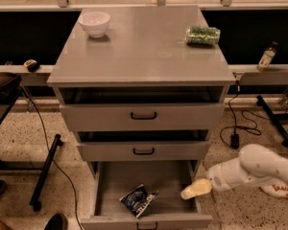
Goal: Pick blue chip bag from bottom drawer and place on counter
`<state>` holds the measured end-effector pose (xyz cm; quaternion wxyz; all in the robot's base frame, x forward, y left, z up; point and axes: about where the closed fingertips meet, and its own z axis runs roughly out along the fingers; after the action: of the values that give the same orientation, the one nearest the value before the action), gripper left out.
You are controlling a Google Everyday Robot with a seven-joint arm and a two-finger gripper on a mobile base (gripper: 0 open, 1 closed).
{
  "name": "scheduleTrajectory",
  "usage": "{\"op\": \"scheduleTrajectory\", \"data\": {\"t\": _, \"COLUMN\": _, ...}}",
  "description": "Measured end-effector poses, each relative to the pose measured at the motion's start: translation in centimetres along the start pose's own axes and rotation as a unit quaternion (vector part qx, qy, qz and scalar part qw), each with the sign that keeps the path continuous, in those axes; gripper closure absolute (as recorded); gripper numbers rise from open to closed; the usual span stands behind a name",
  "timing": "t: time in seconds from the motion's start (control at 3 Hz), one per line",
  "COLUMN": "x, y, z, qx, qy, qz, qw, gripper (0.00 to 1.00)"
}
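the desk (144, 47) is a flat grey top over three grey drawers, seen from above and in front. the bottom drawer (134, 178) is pulled well out, its inside open to view, while the top drawer (101, 116) and middle drawer (105, 151) above it show only a dark gap over their fronts, each with a small black handle. the white robot arm (264, 169) reaches in low from the right across the speckled floor. on the desk, a white bowl (94, 23) sits at the back left and a green shiny can (202, 35) lies at the back right, well apart. the blue chip bag (138, 200) lies flat inside the bottom drawer, near its front and about midway across. the pale hand (196, 189) hangs over the drawer's right side, to the right of the bag and apart from it; whether it is open or closed cannot be told.
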<state>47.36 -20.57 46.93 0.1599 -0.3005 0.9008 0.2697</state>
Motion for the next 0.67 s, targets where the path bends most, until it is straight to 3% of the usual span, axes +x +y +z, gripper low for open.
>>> {"op": "scheduleTrajectory", "data": {"t": 0.33, "x": 0.9, "y": 1.3, "z": 6.4, "qx": -0.008, "qy": -0.027, "qz": 0.091, "qw": 0.9955, "gripper": 0.0}}
{"op": "scheduleTrajectory", "data": {"t": 0.67, "x": 0.7, "y": 4.0, "z": 10.8, "qx": 0.001, "qy": -0.036, "qz": 0.128, "qw": 0.9912, "gripper": 0.0}}
